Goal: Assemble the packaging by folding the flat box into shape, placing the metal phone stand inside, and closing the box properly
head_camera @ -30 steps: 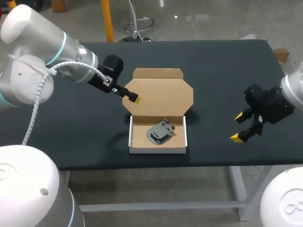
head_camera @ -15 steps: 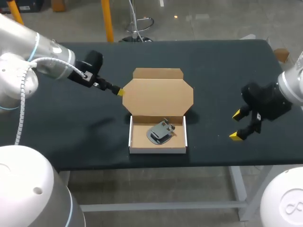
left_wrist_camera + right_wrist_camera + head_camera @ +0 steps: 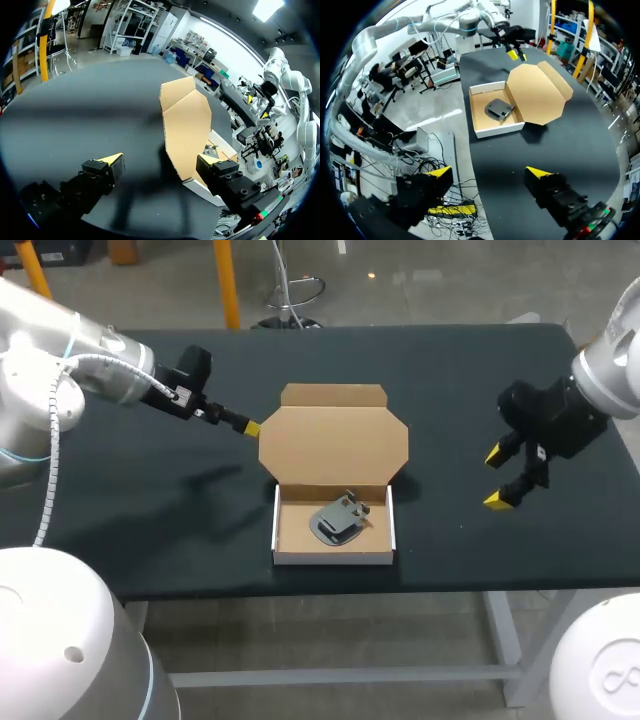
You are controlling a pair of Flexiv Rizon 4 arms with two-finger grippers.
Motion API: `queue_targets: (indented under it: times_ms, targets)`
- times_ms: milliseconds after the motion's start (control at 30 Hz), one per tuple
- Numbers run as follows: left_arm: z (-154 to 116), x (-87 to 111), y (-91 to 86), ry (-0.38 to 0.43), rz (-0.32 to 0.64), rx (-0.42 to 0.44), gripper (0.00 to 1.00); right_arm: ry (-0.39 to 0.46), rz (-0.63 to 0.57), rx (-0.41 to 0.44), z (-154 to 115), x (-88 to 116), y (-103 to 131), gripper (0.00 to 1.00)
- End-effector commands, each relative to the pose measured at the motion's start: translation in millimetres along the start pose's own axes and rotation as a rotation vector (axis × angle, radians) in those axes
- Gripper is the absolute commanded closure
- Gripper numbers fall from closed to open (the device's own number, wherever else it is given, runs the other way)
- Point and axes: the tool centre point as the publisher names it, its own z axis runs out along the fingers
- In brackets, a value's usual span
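Left gripper (image 3: 160, 162): fingers spread wide, holding nothing. Just ahead of the tips, the near side edge of the cardboard lid (image 3: 187, 120), turned edge-on to the gap, closer to one finger than the other. Probably just short of contact; hard to call from either view. Lid open, leaning back off the box (image 3: 335, 558), tuck flap (image 3: 335, 395) on its far edge. Beyond the lid's lower edge: open tray with the metal phone stand (image 3: 340, 518) already lying inside.

Right gripper (image 3: 497, 477): also wide open, also empty. Well apart from the box, on its other side. From there, tray well ahead of the tips, stand (image 3: 499, 107) visible inside, lid (image 3: 540, 92) past it.

Relation that matters: hinge line and lid's long axis run across from one gripper toward the other; left fingers much nearer, sitting at the lid's end. Judged next: get behind the lid face and fold it over the tray, then tuck the flap. Risk: pushing from the end only slides the box.
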Motion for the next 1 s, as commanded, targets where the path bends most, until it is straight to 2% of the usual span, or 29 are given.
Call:
queue_targets:
  times_ms: [33,533,600,800,867,900,1000]
  targets:
    - [15,-7.8,-2.9,0.087,0.007,0.007,0.00,0.028,-0.006,0.037,-7,-9,12,0.00]
    - [50,10.9,-5.2,0.221,0.020,0.044,0.00,0.029,-0.044,0.088,-16,-30,30,0.00]
    - [53,13.0,-6.0,0.235,0.024,0.051,0.03,0.031,-0.047,0.090,-16,-32,32,0.00]
    - [59,19.3,-9.2,0.281,0.045,0.076,0.22,0.035,-0.059,0.104,-17,-38,39,0.00]
    - [62,22.1,-9.9,0.293,0.051,0.081,0.34,0.034,-0.066,0.112,-17,-42,43,0.00]
    - [62,22.6,-10.0,0.296,0.052,0.082,0.34,0.034,-0.067,0.115,-17,-42,44,0.00]
    - [65,25.4,-10.3,0.307,0.058,0.090,0.47,0.034,-0.072,0.124,-17,-45,47,0.00]
